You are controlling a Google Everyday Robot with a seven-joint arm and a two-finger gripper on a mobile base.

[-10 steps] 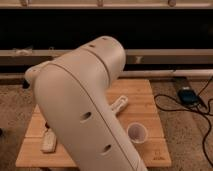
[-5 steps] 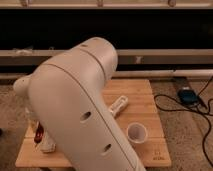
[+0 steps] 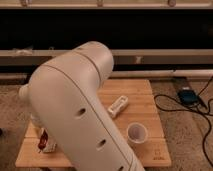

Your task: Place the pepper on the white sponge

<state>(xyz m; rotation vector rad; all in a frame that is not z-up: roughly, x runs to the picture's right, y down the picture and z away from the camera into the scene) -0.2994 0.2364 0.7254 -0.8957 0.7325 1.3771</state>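
Gripper (image 3: 36, 125) sits low at the table's left edge, mostly hidden behind the big arm (image 3: 75, 110); cannot tell its state. Just below it, the pepper (image 3: 43, 138) lies on the white sponge (image 3: 49, 146). Further right on the wooden table (image 3: 150, 100): white bottle (image 3: 118, 105), white cup (image 3: 137, 133).

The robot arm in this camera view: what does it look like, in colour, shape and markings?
The arm is a thick, rounded off-white shell, smooth and matte, bent like an elbow, with a few small dark round holes along its side. No cables or labels show on it. The hand lies at the table's left edge, hidden behind the arm.
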